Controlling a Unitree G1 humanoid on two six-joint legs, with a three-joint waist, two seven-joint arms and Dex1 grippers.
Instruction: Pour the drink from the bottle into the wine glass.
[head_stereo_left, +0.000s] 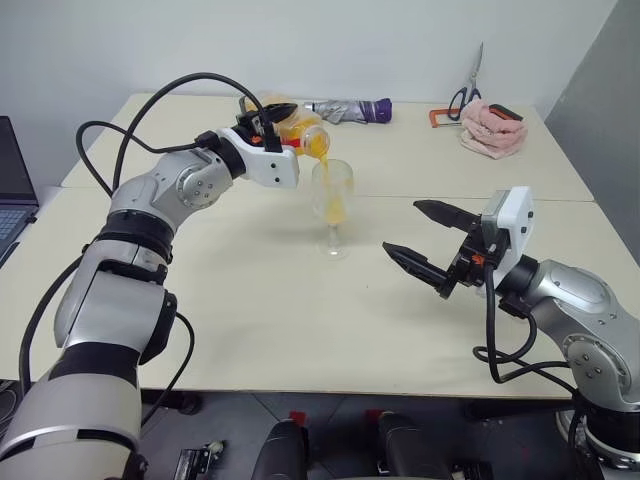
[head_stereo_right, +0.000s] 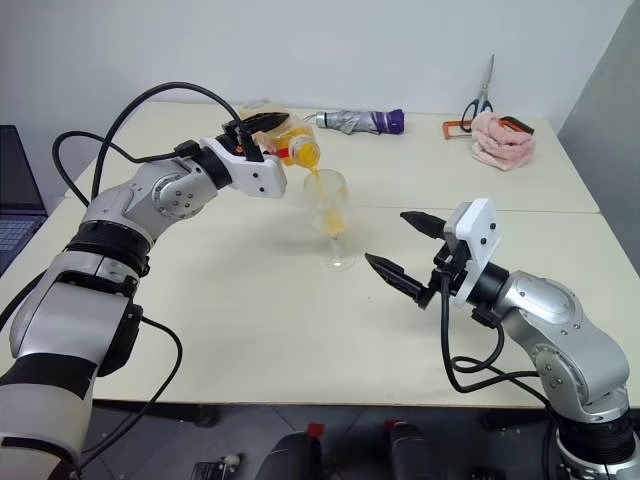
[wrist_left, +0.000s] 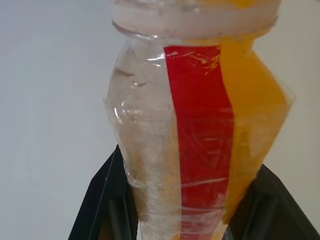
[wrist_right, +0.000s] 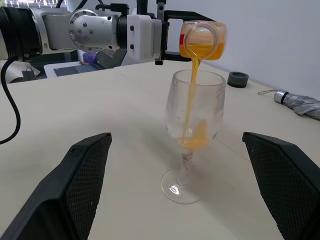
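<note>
While the left gripper (head_stereo_left: 268, 118) clamps the tipped bottle (head_stereo_left: 296, 128) above the wine glass (head_stereo_left: 334, 205), pouring drink (wrist_right: 191, 95), the right gripper (head_stereo_left: 418, 238) hovers level, fingers spread wide.

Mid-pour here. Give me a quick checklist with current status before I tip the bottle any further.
1. Left gripper shut on the bottle: ok.
2. Bottle mouth over the wine glass rim: ok.
3. The drink stream landing inside the bowl, none seen on the table: ok.
4. Glass upright on its foot: ok.
5. Fill level low in the bowl, room left: ok.
6. Right gripper open, beside the glass, not touching it: ok.
</note>
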